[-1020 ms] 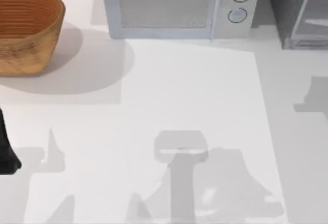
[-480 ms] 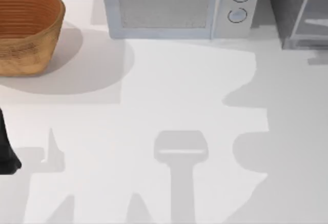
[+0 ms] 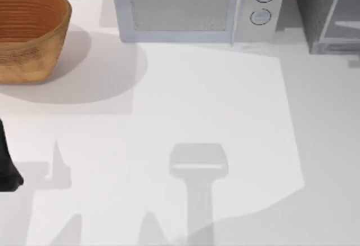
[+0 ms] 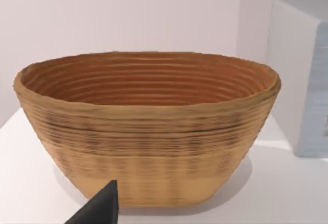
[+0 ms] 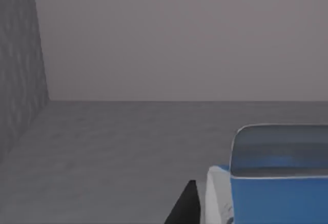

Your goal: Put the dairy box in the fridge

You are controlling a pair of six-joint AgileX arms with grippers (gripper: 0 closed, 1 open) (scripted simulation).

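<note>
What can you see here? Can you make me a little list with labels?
basket: woven brown basket at the table's far left
microwave: light grey microwave at the back, two round knobs
fridge: dark grey fridge at the far right corner
dairy box: blue-and-white dairy box on a grey floor between grey walls, in the right wrist view
left arm: parked at the left edge

White bench [image 3: 185,99] crossed by soft grey shadows; pale pinkish wall [image 4: 128,14] behind; light even and diffuse.
</note>
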